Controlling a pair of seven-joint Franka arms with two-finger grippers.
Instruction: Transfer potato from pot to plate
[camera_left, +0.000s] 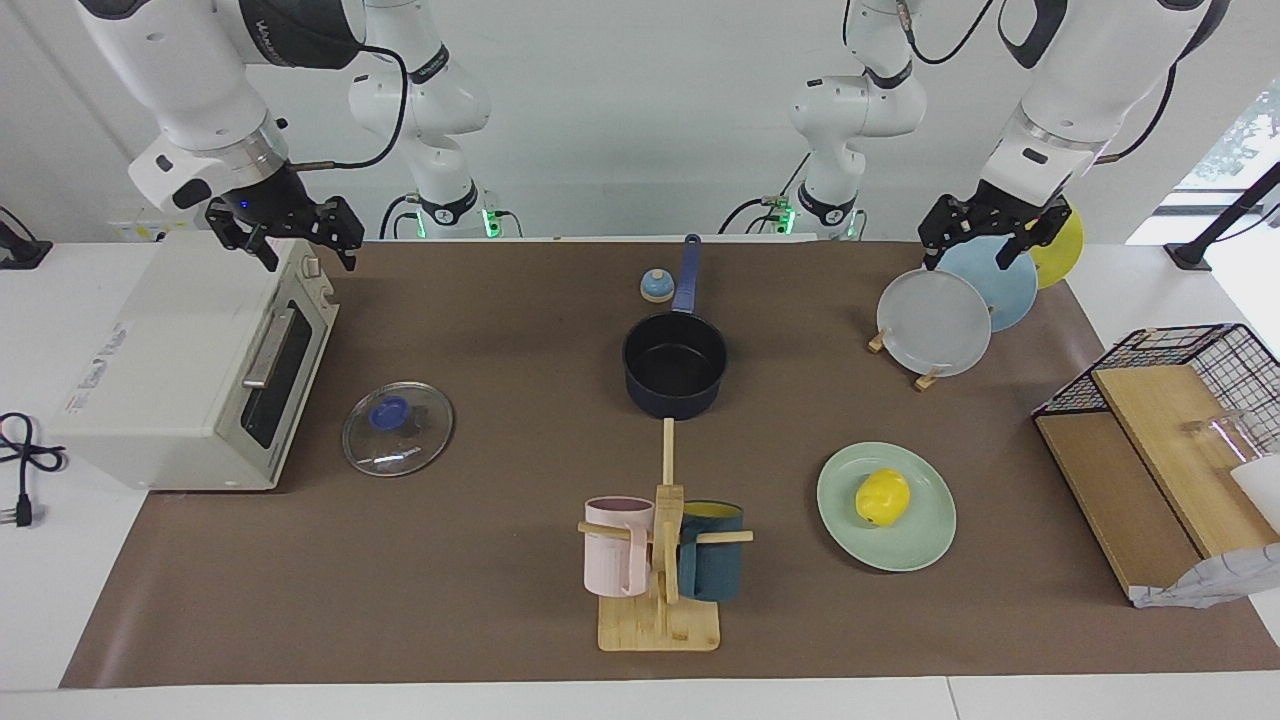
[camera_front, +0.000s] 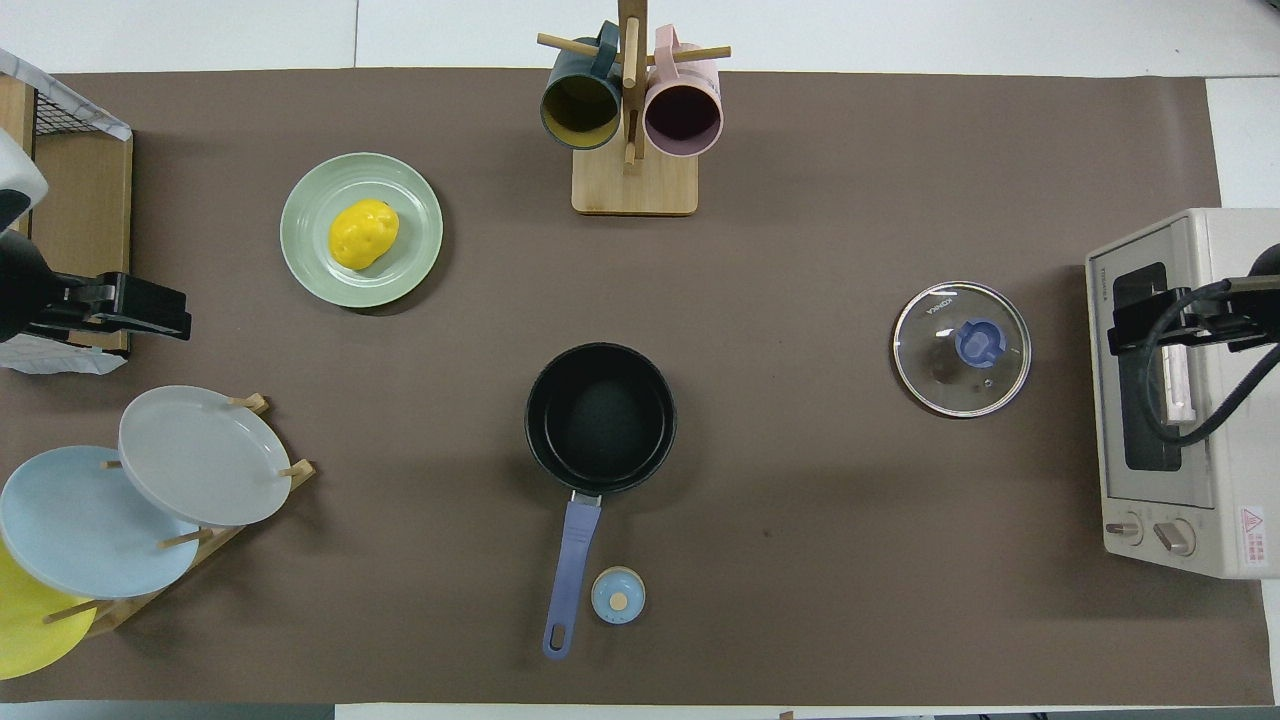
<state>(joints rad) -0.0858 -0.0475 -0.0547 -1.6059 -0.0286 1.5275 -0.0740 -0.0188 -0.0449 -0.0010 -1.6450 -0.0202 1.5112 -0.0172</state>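
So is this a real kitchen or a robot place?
Probably a robot lab set up like a pretend kitchen: two robot arms stand at a table with a toaster oven, a saucepan, and a mug tree.

Bare brown mat lies betw the round dark navy saucepan (camera_left: 674, 364) and the pale mint-green plate (camera_left: 886, 506). The wooden mug rack w/ pink and teal mugs (camera_left: 660, 560) stands near that gap, farther from the robots. The wooden rack of upright plates (camera_left: 955, 310) stands nearer the robots.

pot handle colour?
Blue, lighter than the dark navy saucepan body; its long straight handle shows best in the overhead view.
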